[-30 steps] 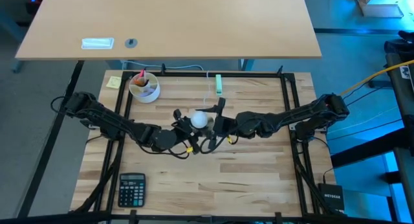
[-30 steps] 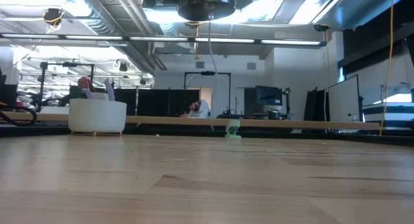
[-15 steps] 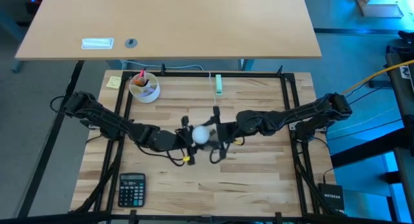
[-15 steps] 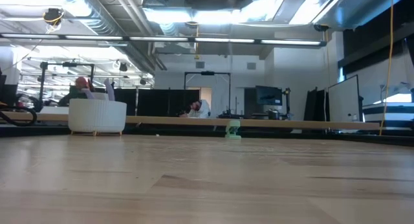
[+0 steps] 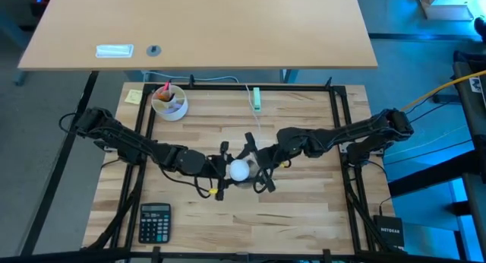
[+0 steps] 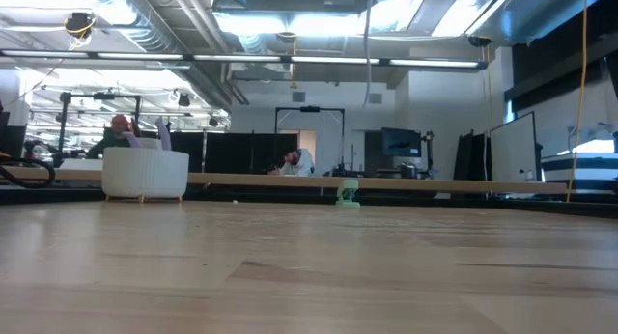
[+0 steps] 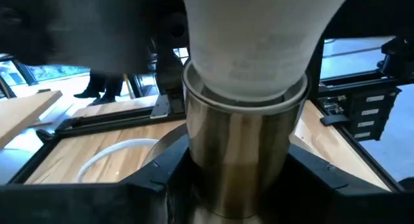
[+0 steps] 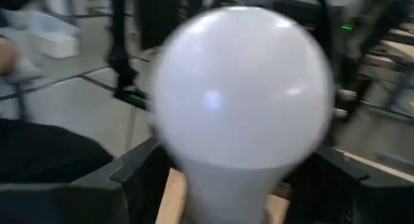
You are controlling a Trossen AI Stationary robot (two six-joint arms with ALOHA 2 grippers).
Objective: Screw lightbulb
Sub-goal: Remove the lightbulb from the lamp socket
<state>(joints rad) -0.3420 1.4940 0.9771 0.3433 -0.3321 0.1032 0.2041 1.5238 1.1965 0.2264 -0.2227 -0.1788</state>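
Lightbulb (image 5: 240, 170) near the middle of the desk (image 5: 304, 217), lifted clear of the wood between the two grippers, white globe facing up toward the overhead camera. In the left wrist view, white neck of the lightbulb (image 7: 255, 39) seated in a silvery metal cylinder (image 7: 242, 153), most likely the socket, with a seam showing where the two meet. Left gripper (image 5: 219, 172) just beside the lightbulb on its left-edge side, clenched around that metal cylinder, dark fingers (image 7: 155, 179) pressed against either flank of it. Thin white cord (image 7: 110, 159) curling over the wood behind. Right gripper (image 5: 254, 170) close on the other side, fingers spread to either flank of the globe; in the right wrist view, frosted globe (image 8: 242, 88) filling most of the frame, dark fingers (image 8: 139, 166) low on both sides of the neck; cannot tell whether gripping the glass or merely standing around it. Both arms stretched inward from the left and right edges of the desk, meeting at the centre.

Farther out: white bowl (image 5: 168, 103) with pink and orange contents near the far left corner, yellow sticky note (image 5: 134, 96) beside it at the corner. Small green object (image 5: 257, 99) near the far edge. Calculator (image 5: 154, 222) near the near left corner. From the low view, bowl (image 6: 145, 173) and green object (image 6: 347, 193) standing at the far edge, grippers out of frame above.
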